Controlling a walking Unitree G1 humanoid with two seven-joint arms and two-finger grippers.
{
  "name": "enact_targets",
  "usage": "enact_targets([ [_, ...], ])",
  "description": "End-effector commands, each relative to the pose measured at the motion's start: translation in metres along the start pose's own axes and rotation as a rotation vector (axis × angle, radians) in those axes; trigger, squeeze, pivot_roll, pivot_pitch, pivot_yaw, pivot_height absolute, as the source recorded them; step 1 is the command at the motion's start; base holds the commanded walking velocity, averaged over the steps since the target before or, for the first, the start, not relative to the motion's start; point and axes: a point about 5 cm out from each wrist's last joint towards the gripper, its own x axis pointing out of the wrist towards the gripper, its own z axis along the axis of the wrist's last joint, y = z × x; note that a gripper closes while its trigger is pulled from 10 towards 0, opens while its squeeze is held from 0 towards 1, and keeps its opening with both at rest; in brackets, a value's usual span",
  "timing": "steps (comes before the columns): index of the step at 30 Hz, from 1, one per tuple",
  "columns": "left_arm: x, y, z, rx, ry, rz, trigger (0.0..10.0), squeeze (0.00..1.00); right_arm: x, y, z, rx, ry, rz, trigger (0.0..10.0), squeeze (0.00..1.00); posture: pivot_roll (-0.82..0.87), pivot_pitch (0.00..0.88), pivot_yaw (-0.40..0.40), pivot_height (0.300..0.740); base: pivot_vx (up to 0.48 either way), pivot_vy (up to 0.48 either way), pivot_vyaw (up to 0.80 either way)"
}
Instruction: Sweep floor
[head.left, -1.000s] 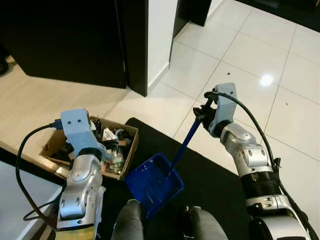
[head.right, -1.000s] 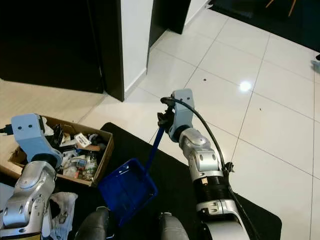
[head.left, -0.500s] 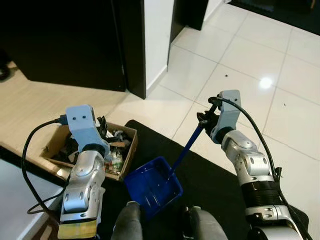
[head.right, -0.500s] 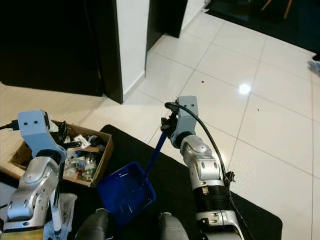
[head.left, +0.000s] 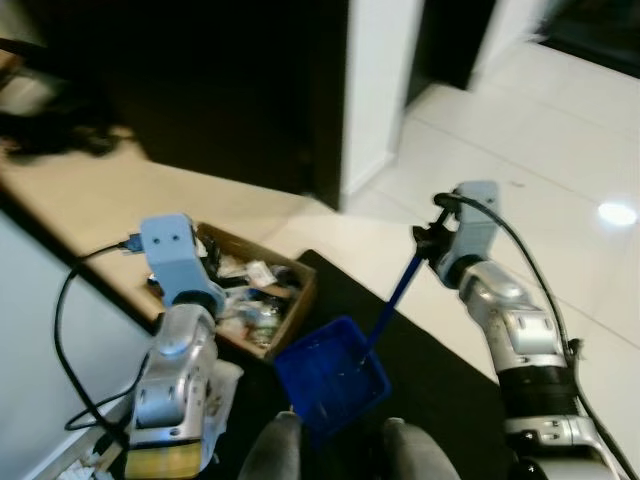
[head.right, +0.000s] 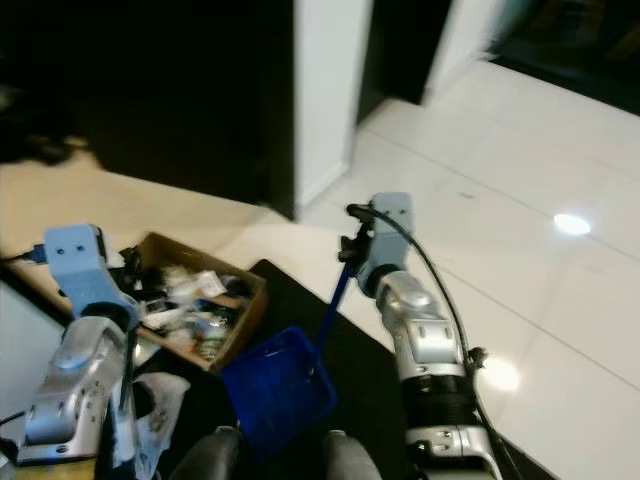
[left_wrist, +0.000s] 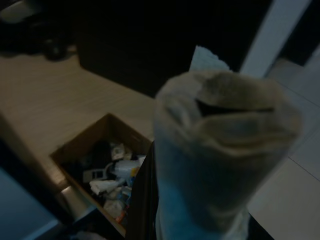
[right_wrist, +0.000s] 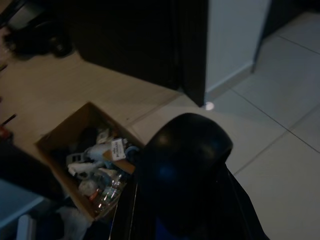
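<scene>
Dustpan, blue with a long blue handle, sits low on the black mat just ahead of the robot's legs, its tray below and to the robot's left of the right pincer. That pincer is closed round the top of the handle, which slants up from the tray to it. The left pincer is raised on the robot's left side and has hold of a pale, worn rounded end of something, seen close up in the left wrist view; what that thing is cannot be told, and how far its fingers stand apart cannot be told either. Just beyond and beside the left pincer lies an open cardboard box full of mixed rubbish, touching the mat's edge, between the left pincer and the dustpan. Beyond the right pincer spreads the glossy white tiled floor with a bright light reflection. Farther off stand a white wall end and dark doorways.
</scene>
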Motion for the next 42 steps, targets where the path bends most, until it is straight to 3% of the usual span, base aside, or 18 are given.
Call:
enact_targets([
  [1, -0.0018, 0.0005, -0.0030, 0.031, 0.011, 0.007, 10.0, 0.00, -0.0007, 0.0067, 0.0041, 0.051, -0.023, 0.046, 10.0, 0.00, 0.06, 0.101, -0.023, 0.740, 0.000, 0.000, 0.74],
  [42, -0.0021, 0.0009, -0.0059, 0.033, 0.021, 0.013, 10.0, 0.00, -0.0028, 0.0087, 0.0015, 0.064, -0.007, 0.048, 10.0, 0.00, 0.06, 0.112, -0.026, 0.740, 0.000, 0.000, 0.75],
])
